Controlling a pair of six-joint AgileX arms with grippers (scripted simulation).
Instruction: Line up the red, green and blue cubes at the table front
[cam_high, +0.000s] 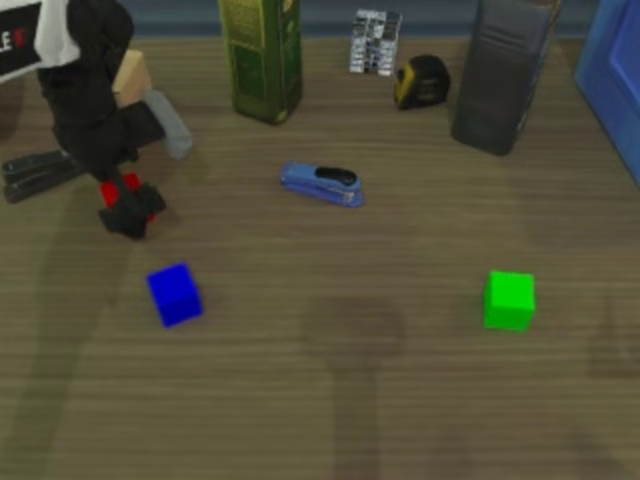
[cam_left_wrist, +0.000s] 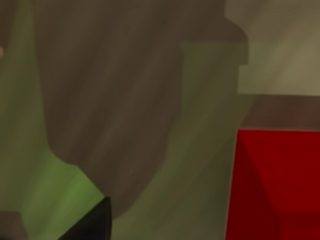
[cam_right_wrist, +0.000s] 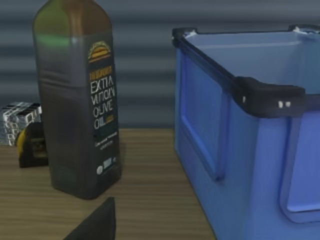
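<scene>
I am working with my left gripper (cam_high: 130, 207), low over the left part of the table (cam_high: 330, 400), and it is straddling the red cube (cam_high: 118, 189): red is showing on both sides of the fingers, so I judge them to be closing on it or already gripping it, though I cannot tell which. The left wrist view is showing that cube right beside a fingertip. The blue cube (cam_high: 175, 294) is lying just in front of the gripper, and the green cube (cam_high: 509, 300) is sitting well apart, off to its right. My right arm is not showing from above. By my reckoning nothing is lined up yet; all three placements are remaining.
</scene>
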